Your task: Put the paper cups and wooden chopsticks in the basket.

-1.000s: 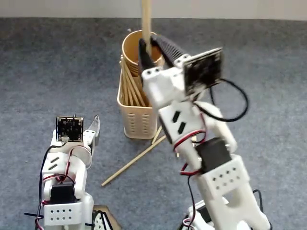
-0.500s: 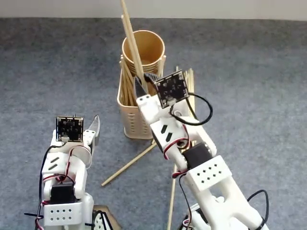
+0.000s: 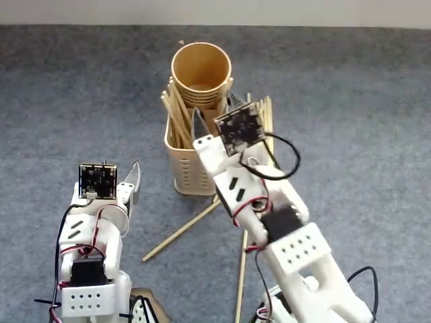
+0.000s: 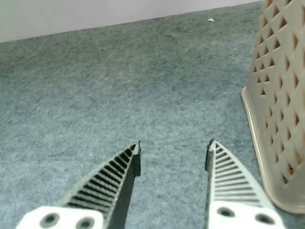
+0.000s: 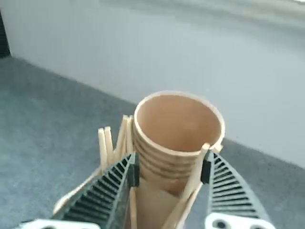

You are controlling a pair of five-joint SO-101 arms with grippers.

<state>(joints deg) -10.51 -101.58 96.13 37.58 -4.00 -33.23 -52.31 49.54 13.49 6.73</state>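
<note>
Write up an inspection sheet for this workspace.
Surface: grey carpet.
Job's things: paper cups stacked in the basket alongside chopsticks; loose chopsticks lie on the carpet.
Clutter: brown scrap by the left arm's base, not identifiable.
Grippers: left claw open, low beside the basket; right claw open over the front of the basket.
Cables: black cable looped on the right arm.
Surroundings: pale wall.

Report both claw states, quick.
Left claw: open, empty, beside the basket.
Right claw: open, holding nothing, above the front of the basket.
</note>
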